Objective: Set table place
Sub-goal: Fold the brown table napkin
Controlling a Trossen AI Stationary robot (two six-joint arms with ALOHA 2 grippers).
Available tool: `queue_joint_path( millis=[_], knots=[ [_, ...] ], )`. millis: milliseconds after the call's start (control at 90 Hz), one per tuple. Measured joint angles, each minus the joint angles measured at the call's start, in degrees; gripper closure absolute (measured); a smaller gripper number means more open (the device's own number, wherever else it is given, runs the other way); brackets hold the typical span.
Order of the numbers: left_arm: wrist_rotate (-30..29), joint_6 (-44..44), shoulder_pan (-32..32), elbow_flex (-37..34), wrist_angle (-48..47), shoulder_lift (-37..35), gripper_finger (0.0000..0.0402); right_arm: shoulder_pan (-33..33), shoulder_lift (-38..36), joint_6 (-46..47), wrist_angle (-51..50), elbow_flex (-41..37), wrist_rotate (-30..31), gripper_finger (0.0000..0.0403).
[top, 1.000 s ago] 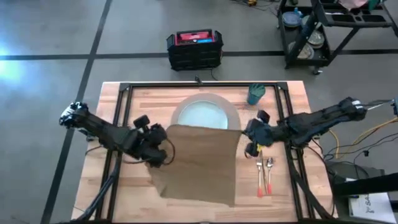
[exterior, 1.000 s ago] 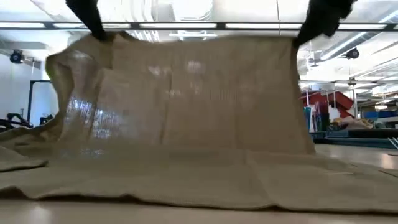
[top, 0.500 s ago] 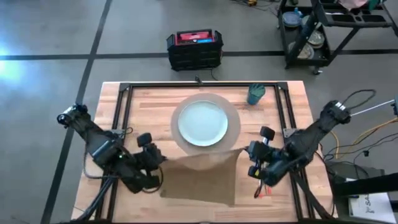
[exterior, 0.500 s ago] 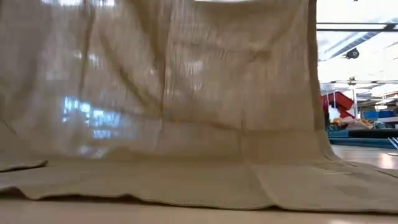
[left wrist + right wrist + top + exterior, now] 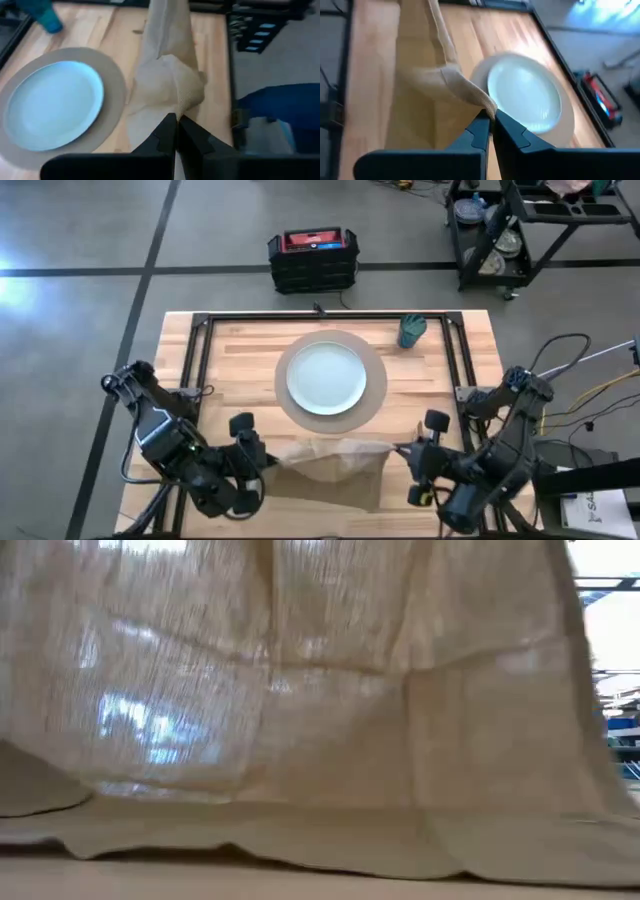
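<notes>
Napkin (image 5: 335,463) hangs stretched above the worktop (image 5: 240,355) near the plate (image 5: 326,377) — left claw (image 5: 268,463) and right claw (image 5: 398,448) each pinch a corner.

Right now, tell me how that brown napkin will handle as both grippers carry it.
Probably floppy: the napkin sags between the left gripper and right gripper. Likely light: each fingertip pinch lifts a corner. Its trailing edge drapes on the table, so it may drag.

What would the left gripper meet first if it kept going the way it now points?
Most likely the brown cloth napkin that the left gripper already pinches; beyond it lies bare table, though depth is unclear.
</notes>
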Motion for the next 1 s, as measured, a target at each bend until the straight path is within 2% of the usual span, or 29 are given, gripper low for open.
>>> queue_joint_path(
  millis=[267,422,678,1000],
  knots=[
    [-0.2,-0.1,-4.5,13.6,-5.9,5.1,0.0402,0.6,0.1,-1.9,0.0,3.7,1.4,0.0403],
    [-0.2,-0.6,-6.9,18.6,-6.7,5.8,0.0402,1.1,0.1,-2.1,0.0,4.4,1.7,0.0403],
    [-0.2,-3.9,-8.6,18.6,-4.2,3.8,0.0402,1.7,-0.4,-2.3,0.0,4.5,4.3,0.0403],
    [0.3,-4.0,-9.1,18.5,-5.3,3.7,0.0402,3.8,-0.6,-1.2,0.0,4.5,5.2,0.0403]
  ],
)
